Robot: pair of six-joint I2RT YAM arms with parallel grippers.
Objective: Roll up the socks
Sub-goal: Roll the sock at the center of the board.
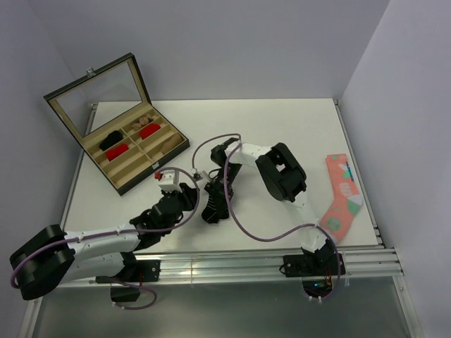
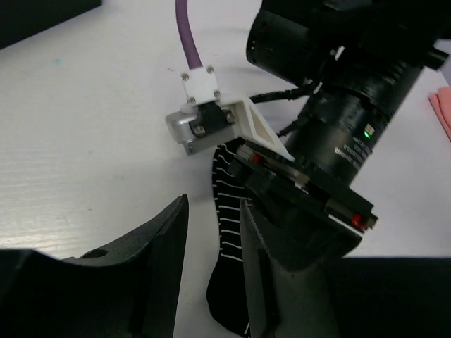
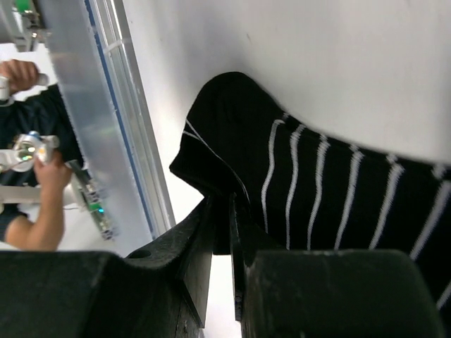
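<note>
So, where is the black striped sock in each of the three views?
Top external: black striped sock at lower centre, between the two arms.
Left wrist: lower centre, inside the left claw.
Right wrist: fills the right half.
Shared landmark: the right claw pinching its edge.

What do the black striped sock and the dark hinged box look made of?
The black sock with thin white stripes: soft matte knit fabric; it creases and drapes. The dark hinged box: black, leather-like outer with tan fabric-looking lining; clear lid pane, glass or plastic, can't tell.
</note>
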